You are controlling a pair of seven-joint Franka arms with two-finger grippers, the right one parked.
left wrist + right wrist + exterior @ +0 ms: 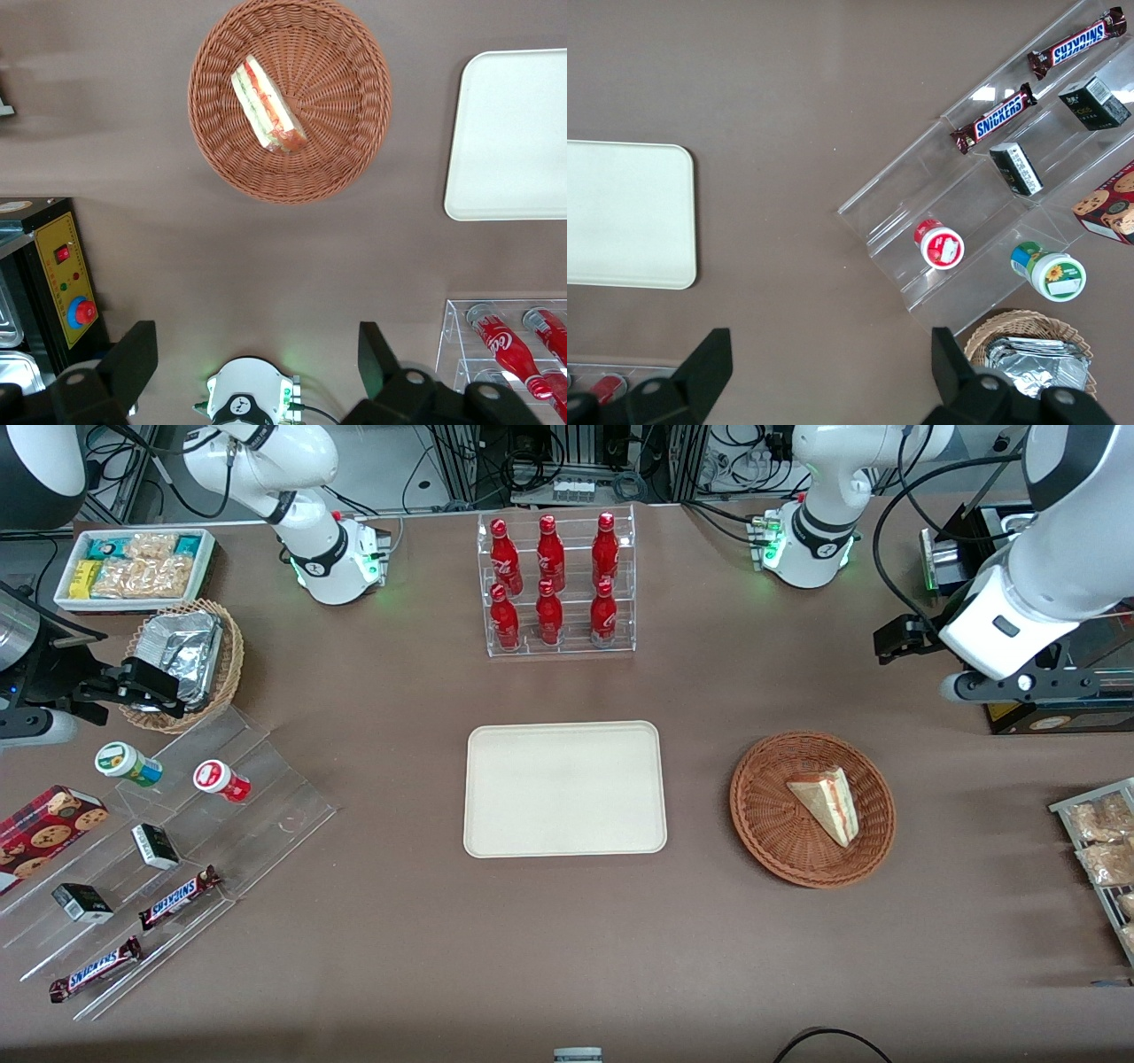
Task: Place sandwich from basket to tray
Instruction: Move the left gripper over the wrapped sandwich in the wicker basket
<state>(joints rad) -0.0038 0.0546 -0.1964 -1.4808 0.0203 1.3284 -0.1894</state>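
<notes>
Hovering high, fingers [133, 359] spread: gripper [257, 372] above table, sandwich [267, 106] in basket [354, 150].

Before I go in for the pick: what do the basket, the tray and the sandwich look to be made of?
Basket: woven wicker, reddish-brown, ribbed weave visible. Tray: smooth matte cream, probably plastic, with a low moulded rim. Sandwich: soft pale bread with red, pink and green filling layers, likely squashable. The open gripper hangs high above the table, farther from the front camera than the basket.
</notes>
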